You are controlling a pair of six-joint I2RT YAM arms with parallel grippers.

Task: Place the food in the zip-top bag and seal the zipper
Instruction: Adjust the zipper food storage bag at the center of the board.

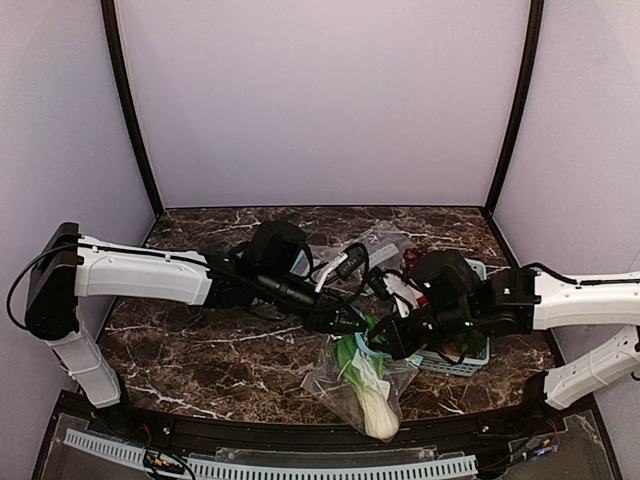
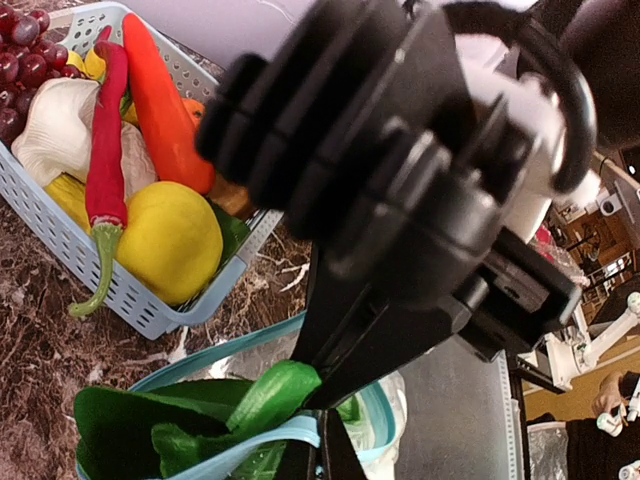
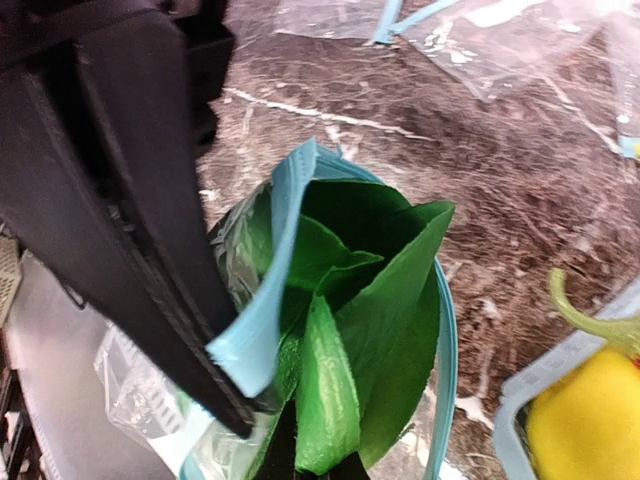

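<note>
The zip-top bag (image 1: 340,372) is held up near the front edge with its mouth held open. The leafy vegetable (image 1: 372,398) is inside, white stalk toward the front, green leaves (image 3: 385,300) poking out of the mouth. My left gripper (image 2: 322,442) is shut on the near side of the light-blue zipper (image 2: 215,352). My right gripper (image 3: 315,465) is shut on a green leaf at the bag's mouth, just right of the left gripper (image 1: 350,322). A red-orange tapered vegetable (image 2: 160,100) lies in the basket.
The light-blue basket (image 2: 60,232) stands right of the bag, holding a yellow lemon (image 2: 170,240), a red chili (image 2: 108,150), a white bulb (image 2: 55,125) and purple grapes (image 2: 22,50). Smaller clear bags (image 1: 375,245) lie behind the arms. The table's front edge runs close below the bag.
</note>
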